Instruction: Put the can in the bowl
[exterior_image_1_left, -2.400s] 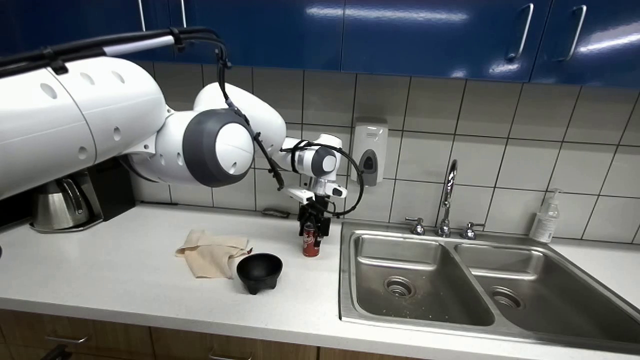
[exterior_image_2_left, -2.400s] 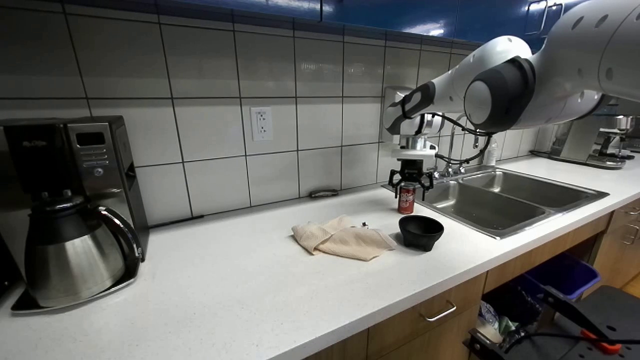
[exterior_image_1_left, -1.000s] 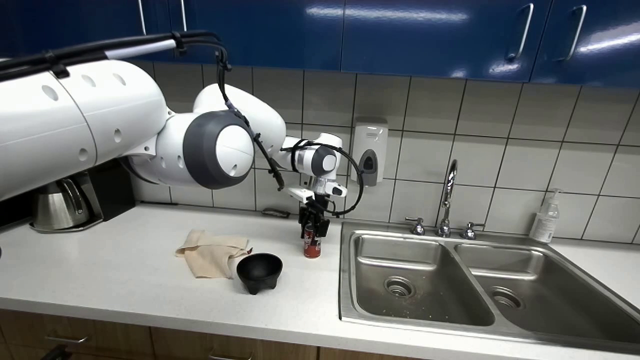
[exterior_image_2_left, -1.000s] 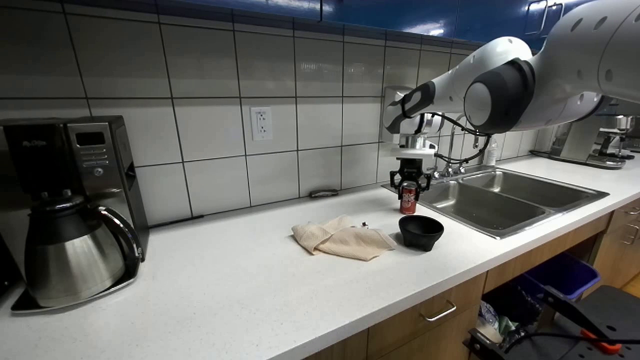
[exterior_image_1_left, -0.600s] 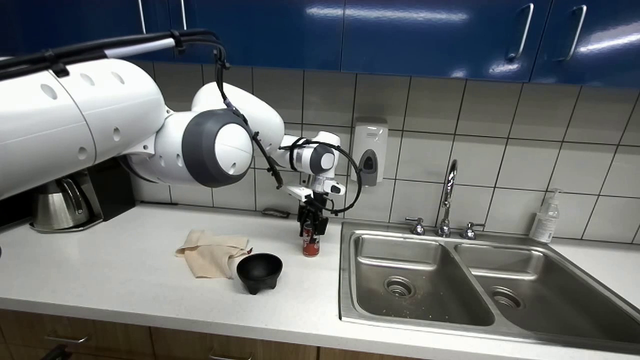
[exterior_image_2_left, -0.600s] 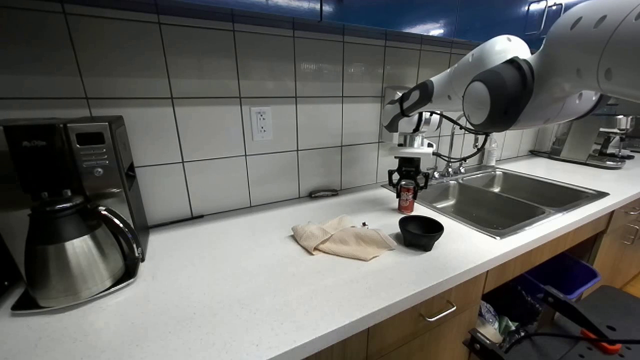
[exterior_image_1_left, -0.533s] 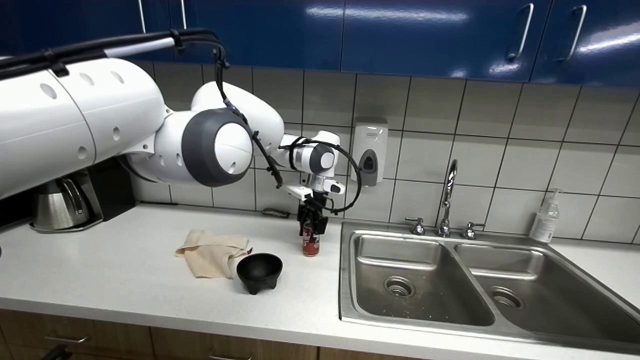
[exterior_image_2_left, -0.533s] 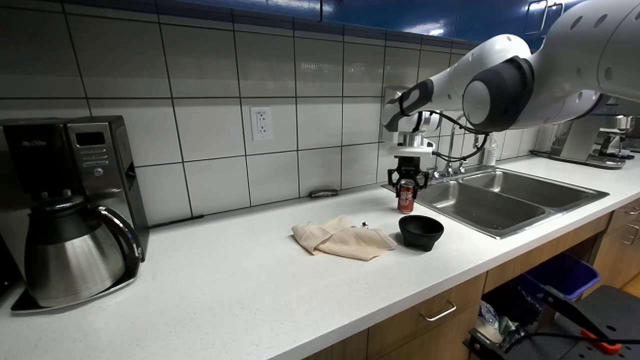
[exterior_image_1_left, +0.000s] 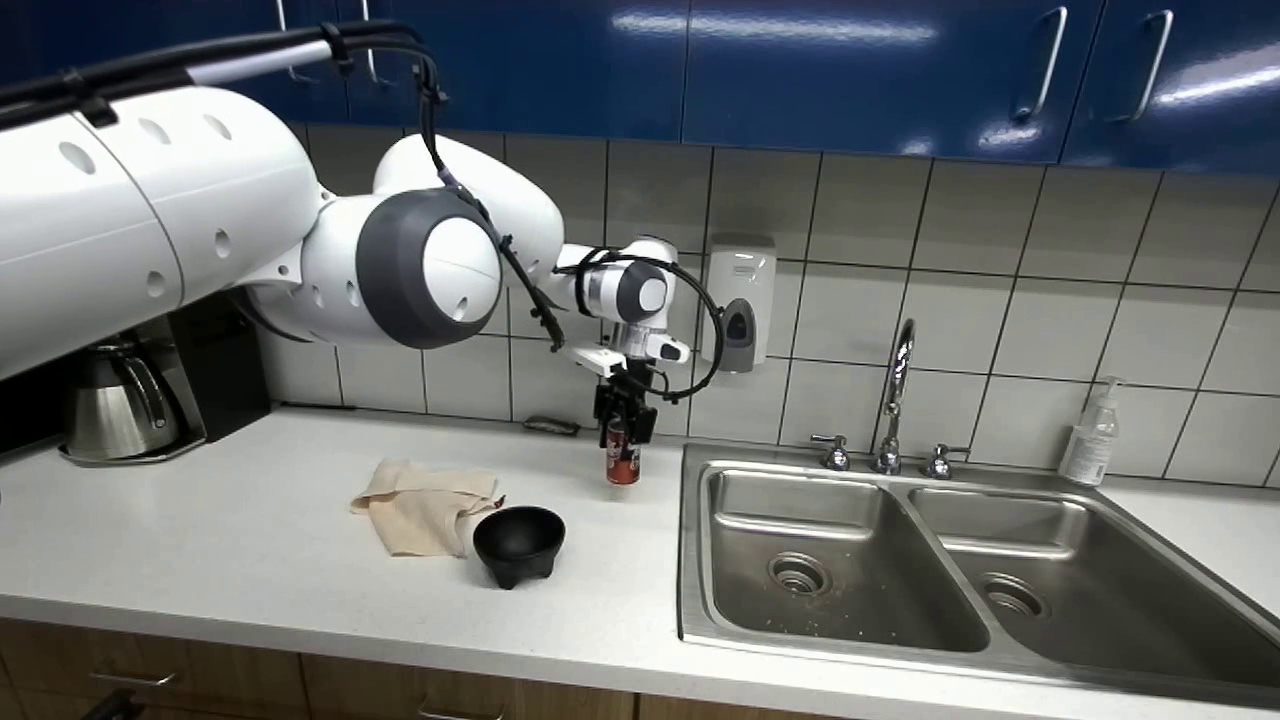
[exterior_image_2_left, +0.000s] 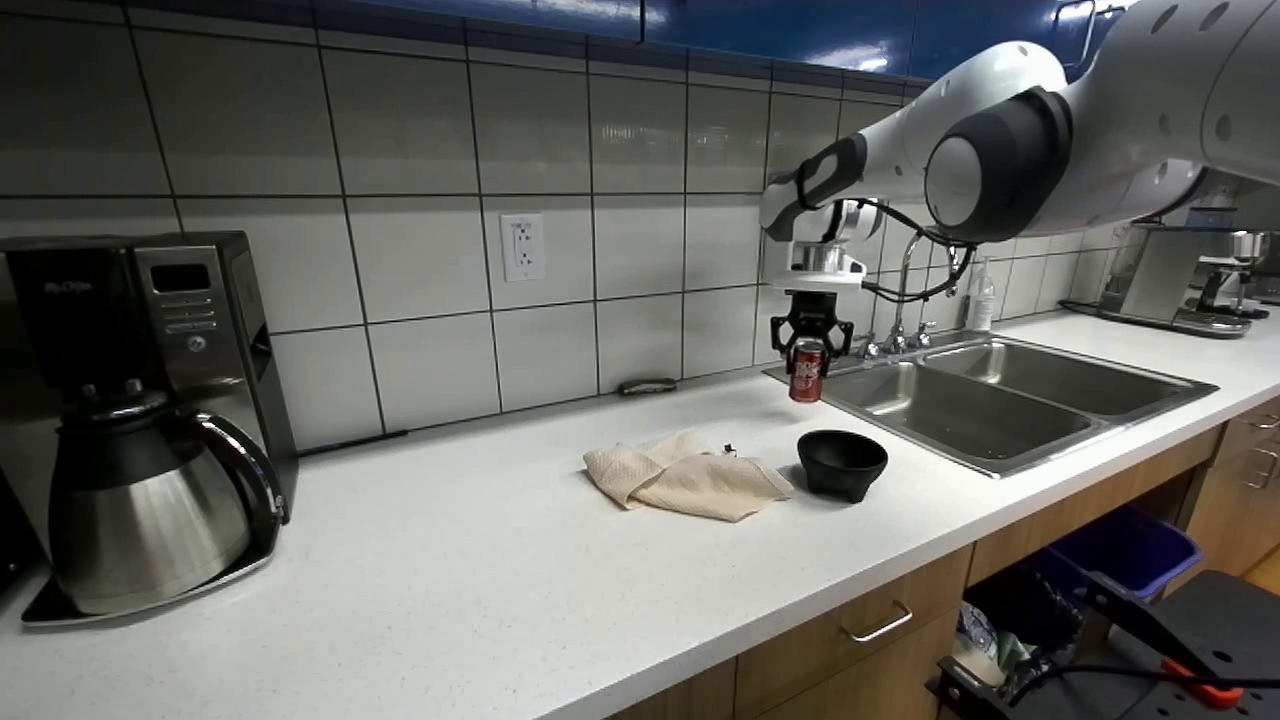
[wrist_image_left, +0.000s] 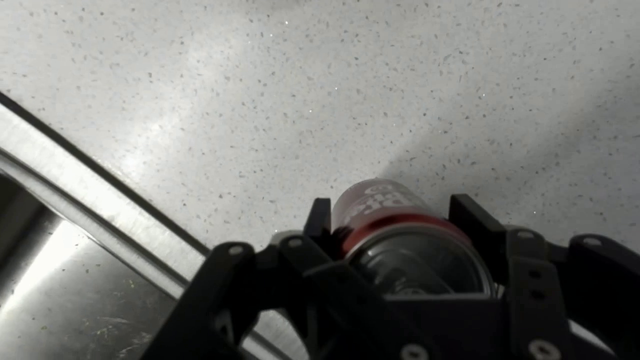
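The red can (exterior_image_2_left: 805, 388) hangs upright a little above the counter, and my gripper (exterior_image_2_left: 808, 372) is shut on its upper part. In the wrist view the can (wrist_image_left: 380, 202) sits between both fingers (wrist_image_left: 475, 220), its silver top facing the camera and partly covered by the gripper body. The black bowl (exterior_image_1_left: 519, 545) stands on the counter, nearer the front edge than the can; nothing shows inside it in that exterior view. Both exterior views show the bowl (exterior_image_2_left: 842, 468) apart from the can, and in the wrist view it is out of view.
A beige cloth (exterior_image_1_left: 425, 510) lies close beside the bowl. The steel sink (exterior_image_1_left: 695, 560) borders the can's other side, with a faucet (exterior_image_1_left: 897, 390) behind it. A soap dispenser (exterior_image_1_left: 740, 305) hangs on the tiled wall near the arm. A coffee maker (exterior_image_2_left: 150, 420) stands farther along.
The gripper has risen with the can in its grip, and the can's base has left the counter. Bowl and cloth have stayed put.
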